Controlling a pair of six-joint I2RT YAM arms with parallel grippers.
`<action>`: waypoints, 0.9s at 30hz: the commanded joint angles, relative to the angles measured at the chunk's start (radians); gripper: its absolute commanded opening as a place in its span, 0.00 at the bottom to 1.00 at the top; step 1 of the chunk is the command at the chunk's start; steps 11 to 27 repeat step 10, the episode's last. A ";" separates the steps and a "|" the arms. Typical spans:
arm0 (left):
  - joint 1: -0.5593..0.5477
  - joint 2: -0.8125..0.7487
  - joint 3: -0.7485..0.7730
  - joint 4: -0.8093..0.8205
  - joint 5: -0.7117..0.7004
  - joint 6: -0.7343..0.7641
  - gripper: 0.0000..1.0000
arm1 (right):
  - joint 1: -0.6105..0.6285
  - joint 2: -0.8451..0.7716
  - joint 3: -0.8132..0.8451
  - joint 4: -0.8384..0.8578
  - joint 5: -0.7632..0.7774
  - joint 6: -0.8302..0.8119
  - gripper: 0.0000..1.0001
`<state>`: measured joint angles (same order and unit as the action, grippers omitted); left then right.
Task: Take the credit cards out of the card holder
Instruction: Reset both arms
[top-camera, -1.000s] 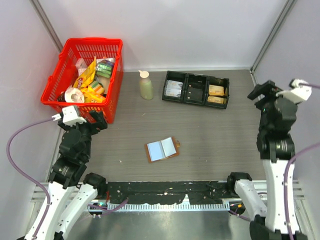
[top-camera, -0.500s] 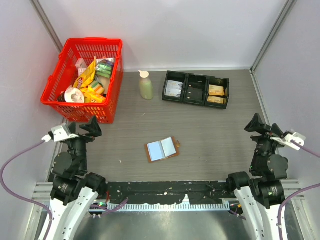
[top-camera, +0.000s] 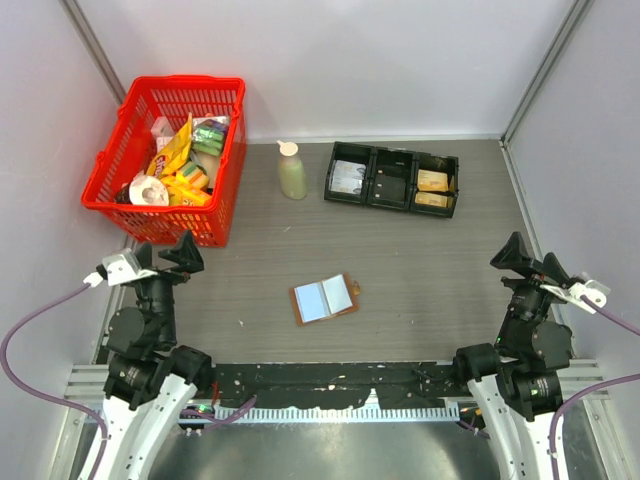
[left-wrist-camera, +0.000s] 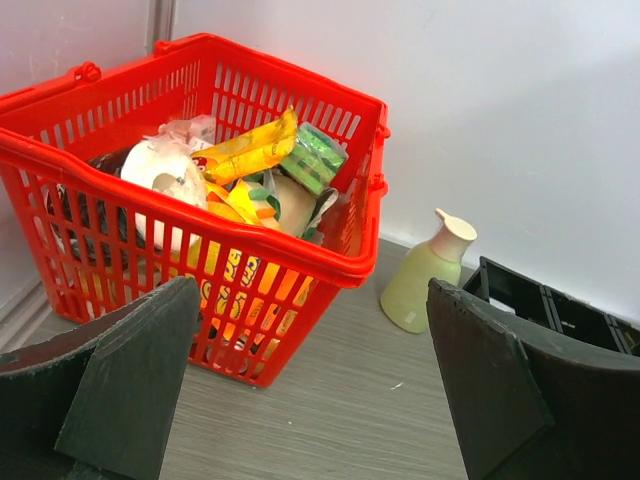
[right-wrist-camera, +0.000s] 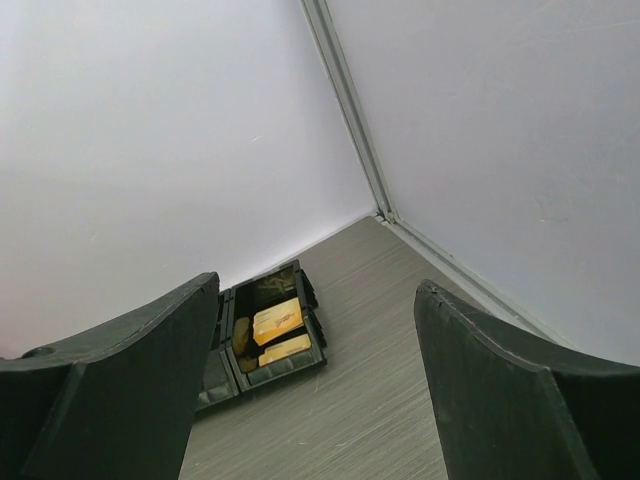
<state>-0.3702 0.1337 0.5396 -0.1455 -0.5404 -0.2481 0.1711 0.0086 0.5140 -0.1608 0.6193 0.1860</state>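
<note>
- The card holder lies open and flat on the grey surface, near the front edge and about midway between the two arms. Its pale inner panels face up.
- I cannot tell if any card is in its pockets.
- Two tan cards lie in the right compartment of the black tray, which stands at the back of the surface. The left compartment holds something pale that I cannot make out.
- A pale green bottle stands upright just left of the tray.
- A red basket full of packets stands in the back left corner.
- The holder is well apart from the basket, the bottle and the tray.
- The left tool is wide open and grips nothing. It is raised at the left side, just in front of the basket, and it faces the basket and the bottle.
- The right tool is also open and grips nothing. It is raised at the right side, near the wall, and it faces the right end of the tray.
</note>
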 joint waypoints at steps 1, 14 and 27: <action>0.010 0.015 0.019 0.049 -0.001 0.015 1.00 | 0.008 -0.004 0.009 0.032 0.007 0.013 0.83; 0.013 -0.012 0.019 0.050 0.033 0.015 1.00 | 0.008 -0.004 0.011 0.021 0.005 0.020 0.82; 0.013 -0.012 0.019 0.050 0.033 0.015 1.00 | 0.008 -0.004 0.011 0.021 0.005 0.020 0.82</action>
